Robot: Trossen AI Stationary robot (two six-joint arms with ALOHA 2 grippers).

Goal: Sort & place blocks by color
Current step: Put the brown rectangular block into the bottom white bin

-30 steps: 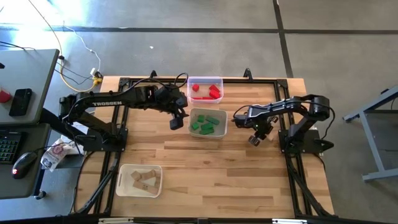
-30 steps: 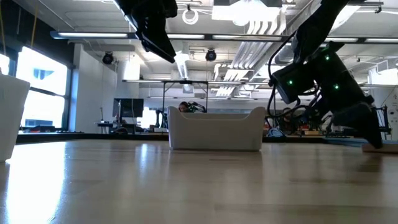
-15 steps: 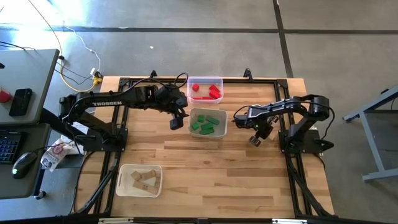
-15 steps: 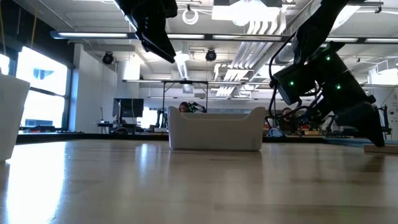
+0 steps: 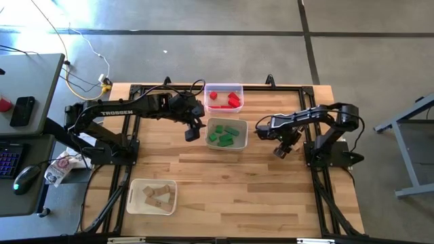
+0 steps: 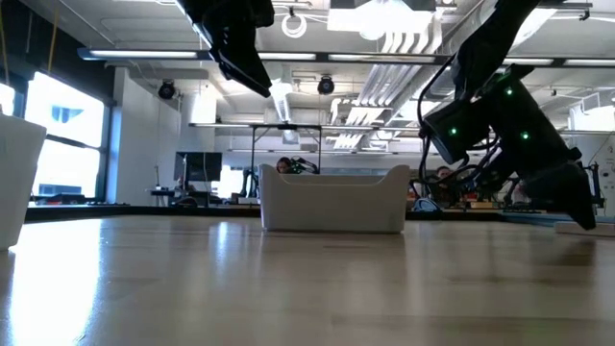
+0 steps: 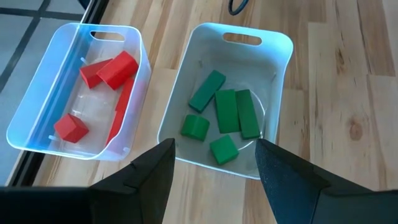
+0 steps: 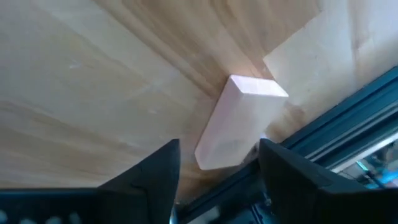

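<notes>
The right end effector hangs low over the table near its right edge, beside the dark frame rail. Its fingers stand apart on either side of a plain light-wood bar and do not touch it, so it holds nothing.

The bar lies flat on the table, close against the rail. It looks like a small, rigid, rectangular piece of pale wood with sharp edges and smooth faces. It probably weighs little and will not give under pressure. The smooth faces may be a little slippery, so the best hold is likely across the two long side faces near the middle, where the fingers meet parallel surfaces. The rail beside it leaves little room for the finger on that side.

Farther in, toward the middle of the far edge, two trays sit side by side. The white tray holds five green blocks, mostly short bars with two small cubes. The clear tray at the far edge holds the red blocks, a few chunky pieces.

The left end effector hovers just left of these trays, fingers spread and empty.

Near the near-left corner, a third tray contains several light-wood blocks, the probable destination for the bar.
</notes>
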